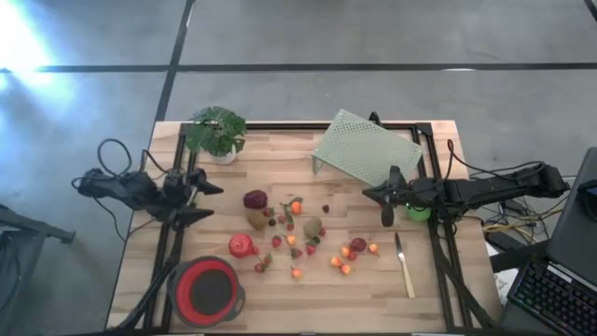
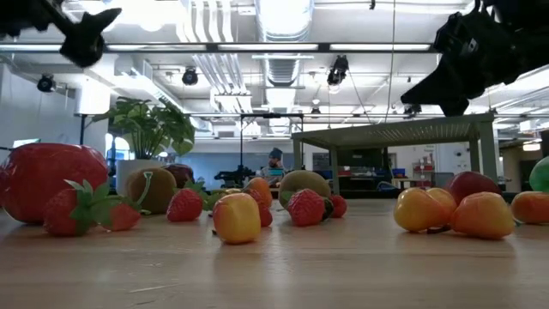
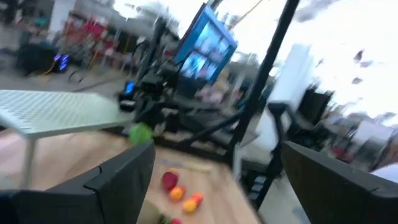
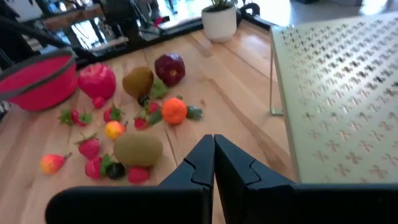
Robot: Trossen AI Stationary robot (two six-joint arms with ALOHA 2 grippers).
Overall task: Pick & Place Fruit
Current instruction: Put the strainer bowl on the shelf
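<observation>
Several small toy fruits (image 1: 289, 233) lie scattered on the wooden table's middle. Among them are a magenta-red fist-sized one (image 1: 242, 245), a dark red one (image 1: 255, 199), brown ones (image 1: 312, 227) and an orange one (image 1: 296, 206). A green one (image 1: 418, 213) lies under the right arm. My left gripper (image 1: 207, 201) hangs open above the table's left side, pointing level at the fruit; nothing is between its fingers (image 3: 118, 177). My right gripper (image 1: 368, 193) is shut, raised over the table to the right of the fruit and tipped slightly down toward them (image 4: 214, 155).
A red bowl with a grey rim (image 1: 207, 287) stands at the near left. A pale-handled knife (image 1: 404, 266) lies at the near right. A green perforated rack (image 1: 366, 147) stands at the far right, and a potted plant (image 1: 216, 131) at the far left.
</observation>
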